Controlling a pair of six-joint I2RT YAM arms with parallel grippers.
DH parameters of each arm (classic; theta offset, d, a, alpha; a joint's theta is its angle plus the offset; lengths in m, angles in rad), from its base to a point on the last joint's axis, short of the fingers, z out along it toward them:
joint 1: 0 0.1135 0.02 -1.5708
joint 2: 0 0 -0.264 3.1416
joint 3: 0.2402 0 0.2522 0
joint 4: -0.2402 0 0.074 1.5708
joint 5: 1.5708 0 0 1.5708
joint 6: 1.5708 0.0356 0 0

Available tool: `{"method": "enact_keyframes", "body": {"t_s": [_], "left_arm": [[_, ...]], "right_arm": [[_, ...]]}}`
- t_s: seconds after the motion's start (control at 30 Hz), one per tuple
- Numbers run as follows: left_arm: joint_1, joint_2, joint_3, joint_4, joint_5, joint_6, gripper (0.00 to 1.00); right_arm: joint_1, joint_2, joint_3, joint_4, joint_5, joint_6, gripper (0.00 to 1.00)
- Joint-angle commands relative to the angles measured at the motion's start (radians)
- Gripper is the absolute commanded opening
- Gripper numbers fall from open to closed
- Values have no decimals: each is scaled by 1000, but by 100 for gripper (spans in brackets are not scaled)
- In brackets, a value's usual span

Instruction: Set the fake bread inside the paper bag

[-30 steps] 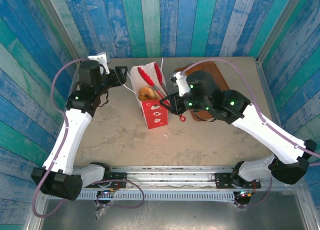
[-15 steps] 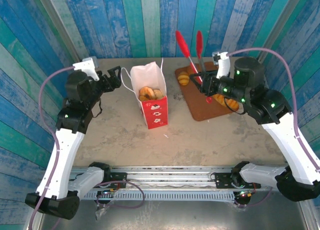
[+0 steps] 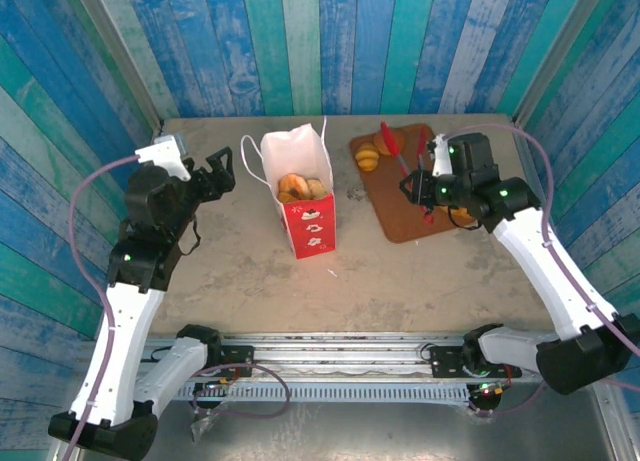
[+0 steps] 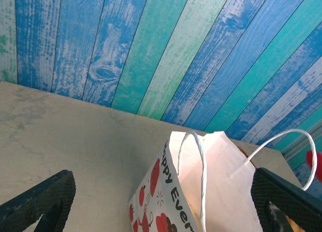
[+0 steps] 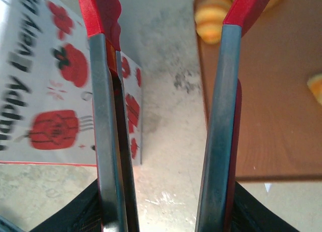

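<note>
Buns [image 3: 293, 188] lie half-hidden inside paper bag [image 3: 312, 231] on surface [image 3: 250, 271], croissant [image 3: 367, 159] on brown board [image 3: 396, 213], another pastry [image 5: 316, 86] cut off; right jaws clenched on red tongs [image 3: 392, 141], left jaws released, apart from bag.

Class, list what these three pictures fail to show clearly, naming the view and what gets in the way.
- Top view: how many small golden toy pastries sit in the white strawberry-print paper bag; they overlap, and its walls hide any lower ones.
- Left wrist view: the bag's lettering, cut off by the bottom edge.
- Right wrist view: the tips of the red-tipped metal tongs, cut off by the top edge; the bag's print is blurred.
</note>
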Motion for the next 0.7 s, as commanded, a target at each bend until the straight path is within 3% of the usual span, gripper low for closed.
{"method": "enact_keyframes", "body": {"t_s": [0.0, 0.2, 0.67], "left_arm": [[-2, -42, -18, -35, -34, 22, 94], [-2, -72, -43, -39, -50, 22, 94], [-2, -58, -44, -37, -36, 50, 94]], "right_arm": [[-27, 38, -34, 49, -71, -12, 49], [-65, 186, -34, 78, -198, -10, 47], [-78, 489, 62, 172, -312, 34, 46]]}}
